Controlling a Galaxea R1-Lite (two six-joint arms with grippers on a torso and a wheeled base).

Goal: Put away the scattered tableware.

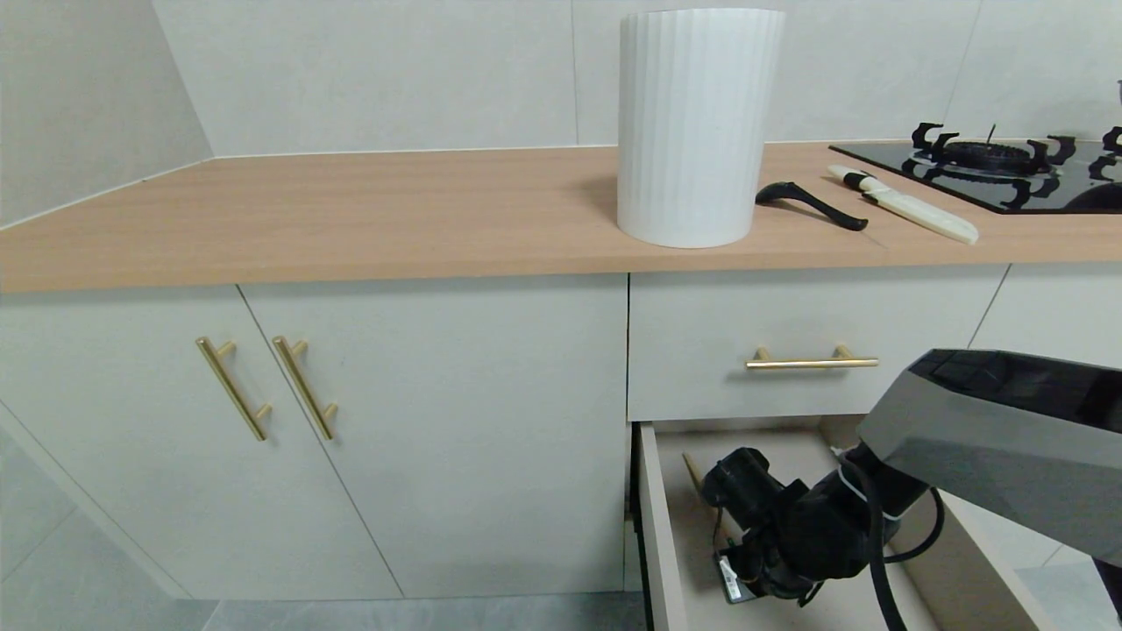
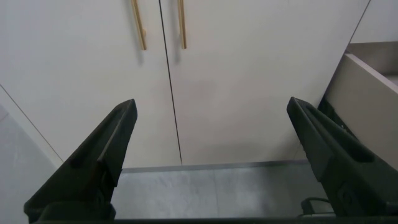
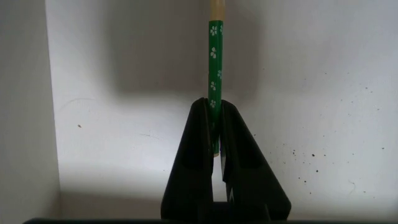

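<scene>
One wooden countertop (image 1: 351, 210) carries one tall white ribbed canister (image 1: 697, 131), with a broad stretch of wood to its left. To its right lie one pale knife (image 1: 907, 206) and one black-handled utensil (image 1: 811, 203), apart from each other, near the front edge. Below, two cabinet doors (image 2: 249, 74) are closed and one drawer (image 1: 662, 526) stands pulled out. Inside it the right pincer (image 3: 214, 109) pinches one green flowered chopstick (image 3: 215, 56) above the drawer floor, near a side wall. The left pincer (image 2: 211, 106) is spread wide, facing the doors.

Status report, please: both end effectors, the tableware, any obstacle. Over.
Right end effector shut on green chopstick, inside open drawer. Left end effector open, empty, facing cupboard doors. Knife and black utensil on counter. No obstacle seen.
</scene>
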